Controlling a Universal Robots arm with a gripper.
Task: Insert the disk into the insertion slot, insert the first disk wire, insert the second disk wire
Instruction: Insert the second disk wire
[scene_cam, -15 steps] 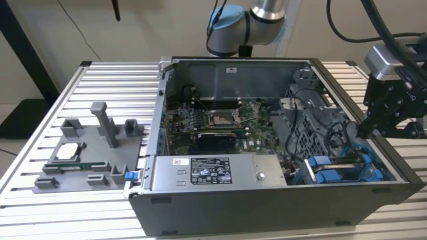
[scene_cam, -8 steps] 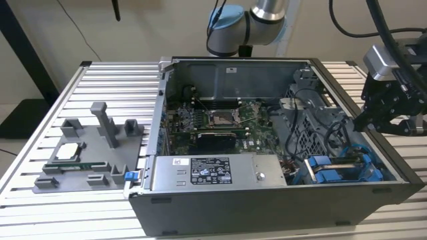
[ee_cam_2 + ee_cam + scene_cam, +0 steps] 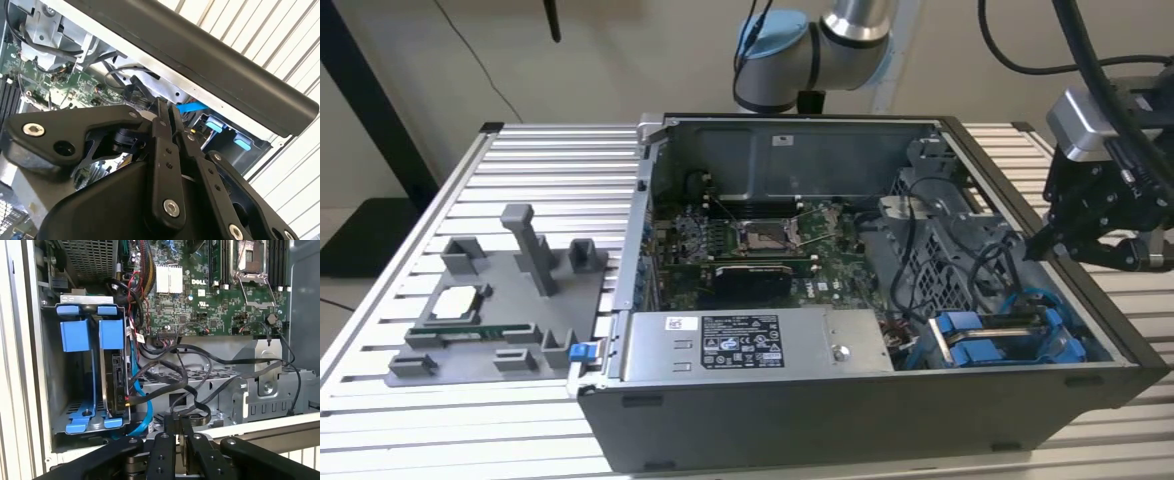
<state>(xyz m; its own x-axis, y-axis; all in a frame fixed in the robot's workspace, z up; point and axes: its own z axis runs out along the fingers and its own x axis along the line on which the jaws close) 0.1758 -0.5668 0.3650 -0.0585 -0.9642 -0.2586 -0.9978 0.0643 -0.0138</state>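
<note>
The open computer case [image 3: 854, 410] lies on a slatted table. The disk [image 3: 114, 385] stands edge-on in its blue frame inside the insertion slot [image 3: 60, 390], a grey metal bay with blue tabs [image 3: 987, 350] at the case's front corner on the exterior view's right. A flat blue wire [image 3: 143, 407] and a black cable run to the disk's connector edge. My gripper [image 3: 1047, 243] hovers over the case wall on the exterior view's right, holding nothing. In both wrist views its fingers [image 3: 161, 130] sit pressed together, shut.
A grey power-supply box with a white sticker [image 3: 747, 345] fills the case's front. The green motherboard [image 3: 747, 245] lies behind it. Loose black cables [image 3: 200, 370] cross near the bay. A grey fixture with parts [image 3: 494, 310] stands on the table at the exterior view's left.
</note>
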